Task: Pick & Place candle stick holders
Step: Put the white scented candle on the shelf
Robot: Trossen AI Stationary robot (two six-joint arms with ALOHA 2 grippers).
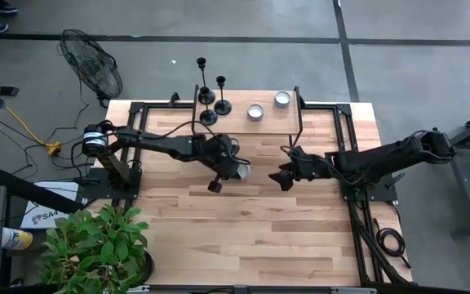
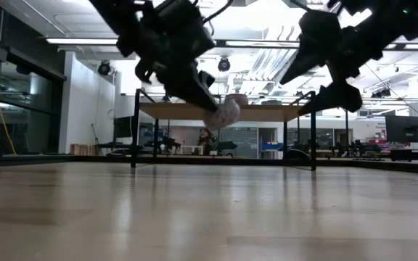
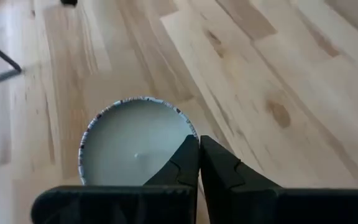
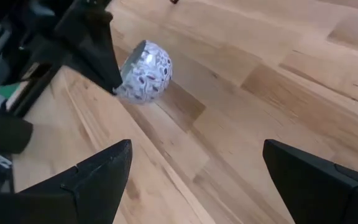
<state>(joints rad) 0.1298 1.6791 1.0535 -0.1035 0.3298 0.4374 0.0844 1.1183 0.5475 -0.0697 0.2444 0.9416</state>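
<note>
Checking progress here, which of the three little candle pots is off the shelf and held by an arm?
The patterned candle pot pinched at its rim by the left pincer above the table; the other two pots sit on the shelf.

Even, fairly bright overhead light in the high view; soft shadows under both arms on the wooden table, no hard glare, concrete floor reads flat grey. Low view is backlit: ceiling strip lights and bright white ceiling blow out, arms go near-silhouette (detail lost), tabletop foreground blurred with a pale sheen. Left wrist view: soft focus, own fingers dark and blurry up close, far edge washed out. Right wrist view: mild blur, fingers out of focus, wood evenly lit, soft shadow beneath the patterned candle cup.
</note>
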